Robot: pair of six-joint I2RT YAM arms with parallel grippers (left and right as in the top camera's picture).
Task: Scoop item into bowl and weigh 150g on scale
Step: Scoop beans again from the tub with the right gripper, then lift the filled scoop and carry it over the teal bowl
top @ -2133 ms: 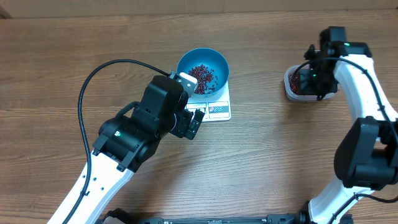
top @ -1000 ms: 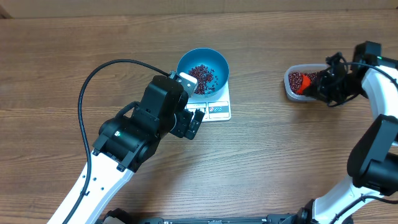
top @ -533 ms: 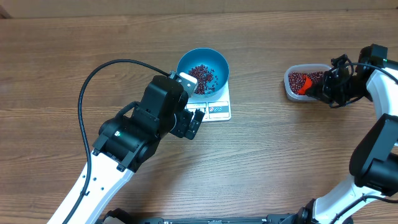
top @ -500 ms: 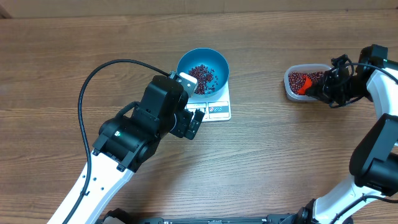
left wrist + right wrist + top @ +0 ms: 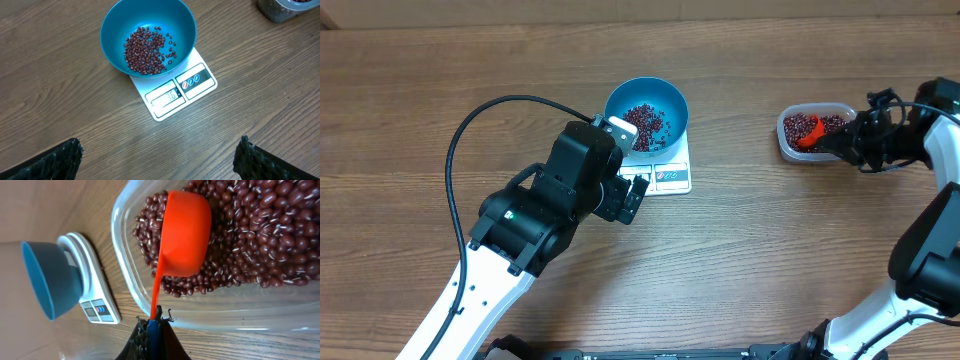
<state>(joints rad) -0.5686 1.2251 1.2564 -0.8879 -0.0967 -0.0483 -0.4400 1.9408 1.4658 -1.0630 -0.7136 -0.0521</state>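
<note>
Many red-brown beans [image 5: 145, 50] are pooling in the blue bowl [image 5: 117, 27], upper centre. Right gripper [image 5: 152, 330] is clamping the scoop [image 5: 185, 235] in the bean-filled tub [image 5: 122, 275]; left gripper [image 5: 157, 160] is gaping.

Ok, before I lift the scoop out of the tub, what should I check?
1. Grip: right gripper shut on the orange scoop handle, ok.
2. Position: scoop down among the beans in the clear tub, ok.
3. Load: cannot tell, only the scoop's outside shows.
4. Target: light-blue bowl seated on the scale, some beans inside, ok.
5. Clearance: left gripper open, away from the bowl, ok.
6. Reading: display shows a number in the thirties, ok.
</note>
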